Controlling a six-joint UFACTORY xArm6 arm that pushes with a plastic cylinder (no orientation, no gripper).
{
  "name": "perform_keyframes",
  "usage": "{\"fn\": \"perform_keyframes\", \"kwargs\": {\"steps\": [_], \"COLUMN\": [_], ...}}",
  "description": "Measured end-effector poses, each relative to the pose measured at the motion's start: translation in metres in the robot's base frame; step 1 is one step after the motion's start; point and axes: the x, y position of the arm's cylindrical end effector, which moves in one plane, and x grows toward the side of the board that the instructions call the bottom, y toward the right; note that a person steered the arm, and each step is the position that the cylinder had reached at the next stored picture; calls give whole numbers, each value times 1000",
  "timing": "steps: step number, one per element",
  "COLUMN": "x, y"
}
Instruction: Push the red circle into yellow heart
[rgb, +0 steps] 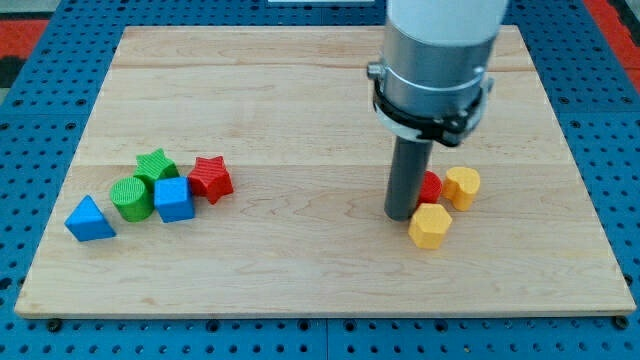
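Observation:
The red circle (431, 187) lies right of the board's middle, mostly hidden behind my rod. The yellow heart (462, 187) sits just to its right and seems to touch it. My tip (402, 215) rests on the board at the red circle's lower left, right against it. A yellow hexagon (430, 226) lies just to the tip's lower right, below the red circle.
A cluster sits on the view's left: a blue triangle (90, 219), a green circle (131, 197), a green star (156, 165), a blue square block (172, 199) and a red star (211, 178). The wooden board (300, 90) lies on a blue pegboard.

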Motion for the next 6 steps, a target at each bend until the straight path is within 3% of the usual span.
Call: {"fn": "perform_keyframes", "kwargs": {"steps": [1,2,3,4,5,6], "x": [29,32,13,-27,-31,-45], "y": [5,4,-45,1,10,-41]}}
